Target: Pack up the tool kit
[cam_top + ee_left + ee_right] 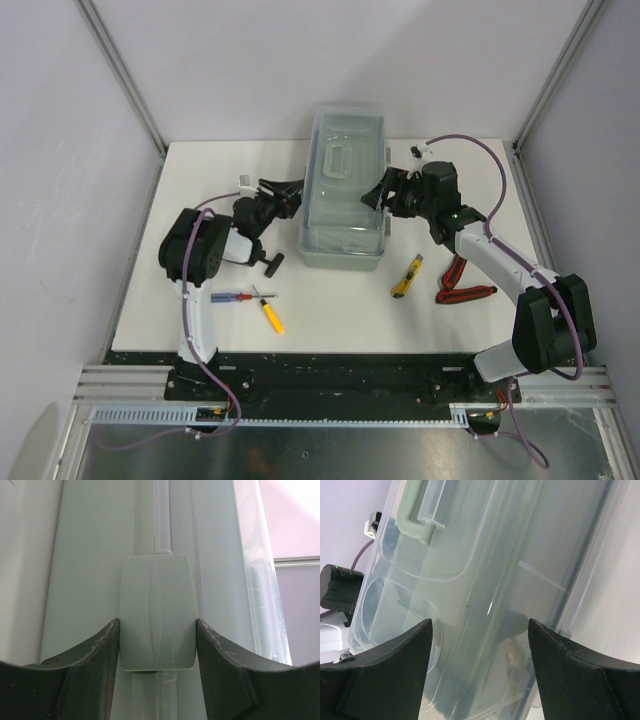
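The sage-green tool box with its clear lid down stands at the table's middle back. My left gripper is at the box's left side. In the left wrist view its fingers press both edges of the box's green latch, so the left gripper is shut on it. My right gripper is part shut on the box's right side, and the right gripper faces the clear lid. Dim shapes show through the lid.
A black-headed hammer, a red-and-blue screwdriver and a yellow screwdriver lie front left of the box. A yellow knife and red-handled pliers lie front right. Walls enclose the white table.
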Robot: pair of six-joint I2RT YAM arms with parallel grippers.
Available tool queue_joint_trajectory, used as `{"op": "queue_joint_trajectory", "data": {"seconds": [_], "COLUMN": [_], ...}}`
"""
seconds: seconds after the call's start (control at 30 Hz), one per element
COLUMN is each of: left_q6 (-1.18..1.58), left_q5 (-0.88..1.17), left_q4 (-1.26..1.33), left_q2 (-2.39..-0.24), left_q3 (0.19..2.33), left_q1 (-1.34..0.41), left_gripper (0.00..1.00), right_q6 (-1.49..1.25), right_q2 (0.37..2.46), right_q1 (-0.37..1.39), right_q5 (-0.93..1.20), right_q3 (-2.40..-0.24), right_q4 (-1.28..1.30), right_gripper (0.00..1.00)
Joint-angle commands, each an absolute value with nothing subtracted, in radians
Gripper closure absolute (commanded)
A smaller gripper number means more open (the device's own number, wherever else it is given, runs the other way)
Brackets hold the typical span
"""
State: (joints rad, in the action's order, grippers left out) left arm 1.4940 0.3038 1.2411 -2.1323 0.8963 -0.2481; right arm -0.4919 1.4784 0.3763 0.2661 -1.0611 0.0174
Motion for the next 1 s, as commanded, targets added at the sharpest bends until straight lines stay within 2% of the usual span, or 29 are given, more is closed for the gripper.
{"op": "queue_joint_trajectory", "data": {"seconds": [0.0, 0.27, 0.97], "left_q6": [1.397, 1.346, 1.141], "left_q5": [0.513, 0.520, 0.520], "left_q4": [1.678, 1.643, 1.358], "left_q2": [-2.033, -1.997, -1.899], "left_q3": [0.885, 0.840, 0.809], "left_q1": [-0.284, -0.255, -0.253], "left_gripper": [0.98, 0.98, 0.99], "right_q6": [-0.422, -0.419, -0.420], "right_q2": [1.579, 1.578, 1.593], "right_q1": [0.423, 0.425, 0.429], "right_q5": [0.237, 0.219, 0.199], "right_q3": [-1.009, -1.009, -1.008], "right_q4": [0.209, 0.213, 0.216], "right_gripper": [0.23, 0.23, 0.23]}}
